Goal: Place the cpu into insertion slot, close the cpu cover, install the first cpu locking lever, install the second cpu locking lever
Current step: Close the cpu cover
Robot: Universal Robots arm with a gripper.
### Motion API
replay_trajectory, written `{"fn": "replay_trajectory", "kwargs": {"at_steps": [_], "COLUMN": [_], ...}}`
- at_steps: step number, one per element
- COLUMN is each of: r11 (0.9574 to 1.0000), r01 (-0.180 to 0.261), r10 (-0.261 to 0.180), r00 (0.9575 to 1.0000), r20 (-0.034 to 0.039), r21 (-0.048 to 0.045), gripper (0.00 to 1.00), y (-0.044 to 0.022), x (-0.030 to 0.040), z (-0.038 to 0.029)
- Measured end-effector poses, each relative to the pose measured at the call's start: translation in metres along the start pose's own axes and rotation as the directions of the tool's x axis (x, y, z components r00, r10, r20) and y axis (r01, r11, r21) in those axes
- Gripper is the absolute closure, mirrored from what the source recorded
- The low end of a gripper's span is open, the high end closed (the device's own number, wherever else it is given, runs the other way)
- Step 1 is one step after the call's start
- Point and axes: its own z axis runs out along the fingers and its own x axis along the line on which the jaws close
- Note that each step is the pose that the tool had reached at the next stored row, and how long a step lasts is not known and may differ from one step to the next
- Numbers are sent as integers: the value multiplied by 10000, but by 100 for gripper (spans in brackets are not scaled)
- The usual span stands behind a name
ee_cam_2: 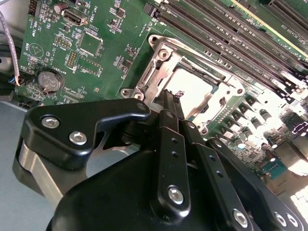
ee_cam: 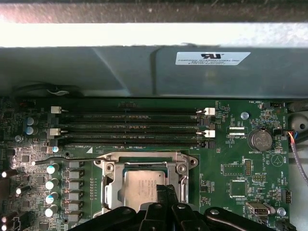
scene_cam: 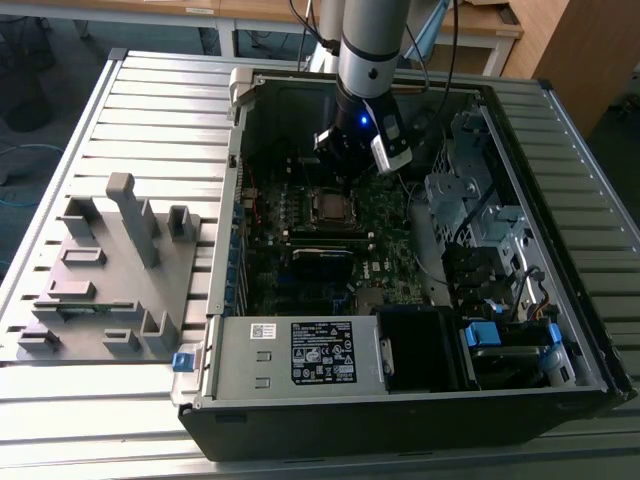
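Exterior view: your gripper (scene_cam: 345, 170) hangs above the insertion slot (scene_cam: 330, 207); second wrist view: its fingers (ee_cam_2: 167, 115) pinched together, empty, at the cpu cover (ee_cam_2: 153, 82) lying down around the seated cpu (ee_cam_2: 192, 89); first wrist view: you cannot judge the levers.

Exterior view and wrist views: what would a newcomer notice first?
The arm reaching down into the open case on the slatted table, with a blue light glowing at its wrist. In both wrist views, the silver cpu lies inside the cover cut-out, and the gripper hangs shut right over its edge. A grey fixture lies on the exterior view's left.
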Motion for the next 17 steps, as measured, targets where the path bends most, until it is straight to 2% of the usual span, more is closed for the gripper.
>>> {"fn": "replay_trajectory", "kwargs": {"at_steps": [10,17], "r11": [10000,10000], "r01": [-3,0], "r10": [3,0], "r00": [10000,10000], "r20": [2,10], "r21": [0,-1], "gripper": [90,90], "y": [-2,-4], "x": [10,118], "z": [29,49]}}
